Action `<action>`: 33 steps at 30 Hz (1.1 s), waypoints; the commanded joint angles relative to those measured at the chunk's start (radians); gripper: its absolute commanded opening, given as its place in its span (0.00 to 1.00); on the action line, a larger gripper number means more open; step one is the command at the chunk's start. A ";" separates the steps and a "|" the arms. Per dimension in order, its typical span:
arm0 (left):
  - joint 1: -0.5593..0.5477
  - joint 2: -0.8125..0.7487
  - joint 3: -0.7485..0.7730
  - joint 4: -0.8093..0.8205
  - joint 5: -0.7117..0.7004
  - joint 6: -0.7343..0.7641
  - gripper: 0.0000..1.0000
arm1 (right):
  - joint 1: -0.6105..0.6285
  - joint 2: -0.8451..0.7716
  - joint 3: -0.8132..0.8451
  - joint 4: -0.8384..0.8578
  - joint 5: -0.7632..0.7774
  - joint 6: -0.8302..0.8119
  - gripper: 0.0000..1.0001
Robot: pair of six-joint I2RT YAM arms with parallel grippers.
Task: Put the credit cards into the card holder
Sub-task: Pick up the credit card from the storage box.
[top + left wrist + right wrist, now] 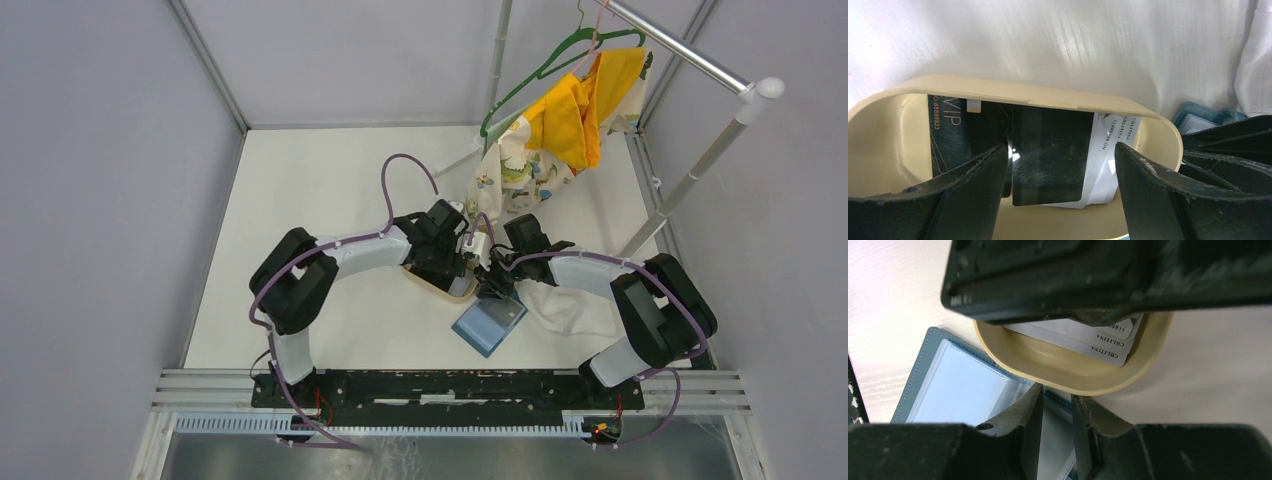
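**Both grippers crowded over the tray, cards not in the wallet yet**

In the left wrist view we see the left gripper (1060,150) with its fingers (973,190) spread wide, straddling the credit cards (1048,160) from above. The right gripper (1054,395) has its fingers nearly together with a thin gap, tips down on the upper right edge of the card holder (958,385). We can't tell whether it's actually pinching anything.

From the top camera, both forearms come in from elbows out at the sides and meet mid-frame, wrists almost touching.

The cards sit fanned and overlapping in the tan tray (1023,95): a black VIP one at left, a black one in the middle, pale ones at right. Their long sides run up-down in the left wrist frame, across the tray's long axis.

The card holder lies open and flat, clear pockets up, turned on the diagonal with a corner aimed at the bottom of the top view. One edge tucks just under the tray's rim.

The high tray wall and the left gripper's body box in the cards. The white cloth (572,305) lies beside the wallet at right, and a clothes rack (700,60) with a yellow garment (575,115) stands upper right.
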 commanded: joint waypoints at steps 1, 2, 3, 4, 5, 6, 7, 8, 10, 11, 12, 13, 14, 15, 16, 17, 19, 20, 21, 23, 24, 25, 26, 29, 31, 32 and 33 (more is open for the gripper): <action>-0.029 0.020 0.060 -0.055 -0.119 0.055 0.82 | 0.005 0.010 0.035 0.022 -0.009 -0.016 0.32; -0.032 0.022 0.062 -0.057 -0.119 0.057 0.79 | 0.004 0.010 0.035 0.021 -0.010 -0.017 0.33; -0.035 0.025 0.064 -0.059 -0.119 0.058 0.77 | 0.005 0.010 0.036 0.022 -0.010 -0.016 0.32; -0.037 0.027 0.065 -0.060 -0.119 0.059 0.75 | 0.005 0.010 0.037 0.023 -0.009 -0.016 0.32; -0.039 0.032 0.069 -0.064 -0.122 0.060 0.73 | 0.004 0.010 0.037 0.022 -0.009 -0.017 0.32; -0.041 0.035 0.071 -0.068 -0.126 0.061 0.71 | 0.005 0.009 0.037 0.022 -0.010 -0.016 0.32; -0.042 0.041 0.074 -0.071 -0.129 0.062 0.68 | 0.004 0.008 0.037 0.021 -0.010 -0.016 0.32; -0.044 0.048 0.076 -0.072 -0.129 0.062 0.66 | 0.004 0.008 0.037 0.020 -0.009 -0.016 0.32; -0.049 0.059 0.080 -0.074 -0.123 0.060 0.65 | 0.005 0.006 0.037 0.021 -0.009 -0.016 0.32; -0.051 0.065 0.083 -0.076 -0.123 0.060 0.65 | 0.005 0.006 0.037 0.021 -0.009 -0.016 0.32; -0.052 0.070 0.086 -0.081 -0.123 0.059 0.65 | 0.005 0.007 0.037 0.020 -0.009 -0.016 0.32; -0.055 0.075 0.089 -0.084 -0.129 0.058 0.67 | 0.005 0.007 0.037 0.020 -0.009 -0.016 0.32; -0.058 0.077 0.090 -0.086 -0.134 0.056 0.69 | 0.005 0.007 0.037 0.020 -0.009 -0.016 0.32; -0.060 0.078 0.089 -0.087 -0.137 0.054 0.69 | 0.006 0.007 0.037 0.020 -0.009 -0.017 0.32; -0.060 0.077 0.087 -0.086 -0.140 0.053 0.70 | 0.004 0.007 0.037 0.020 -0.008 -0.016 0.32; -0.061 0.076 0.087 -0.087 -0.143 0.052 0.70 | 0.005 0.008 0.037 0.021 -0.009 -0.017 0.32; -0.065 0.079 0.087 -0.087 -0.156 0.051 0.67 | 0.004 0.009 0.037 0.021 -0.010 -0.016 0.32; -0.066 0.079 0.087 -0.087 -0.158 0.050 0.64 | 0.004 0.009 0.037 0.020 -0.009 -0.017 0.32; -0.069 0.081 0.087 -0.088 -0.157 0.051 0.62 | 0.004 0.008 0.038 0.019 -0.009 -0.017 0.32; -0.069 0.084 0.089 -0.088 -0.156 0.050 0.56 | 0.004 0.008 0.038 0.020 -0.009 -0.017 0.32; -0.070 0.082 0.089 -0.088 -0.155 0.051 0.54 | 0.004 0.008 0.038 0.019 -0.009 -0.017 0.32; -0.070 0.079 0.087 -0.088 -0.156 0.051 0.53 | 0.005 0.008 0.038 0.020 -0.009 -0.018 0.32; -0.070 0.073 0.087 -0.087 -0.157 0.051 0.51 | 0.005 0.007 0.038 0.019 -0.009 -0.017 0.32; -0.069 0.051 0.083 -0.088 -0.170 0.049 0.48 | 0.005 0.002 0.040 0.019 -0.012 -0.018 0.32; -0.066 0.034 0.082 -0.089 -0.171 0.048 0.47 | 0.005 -0.005 0.040 0.019 -0.014 -0.018 0.32; -0.062 0.027 0.080 -0.087 -0.170 0.048 0.47 | 0.005 -0.009 0.040 0.020 -0.015 -0.018 0.32; -0.058 0.017 0.077 -0.085 -0.166 0.046 0.47 | 0.004 -0.016 0.039 0.021 -0.016 -0.019 0.33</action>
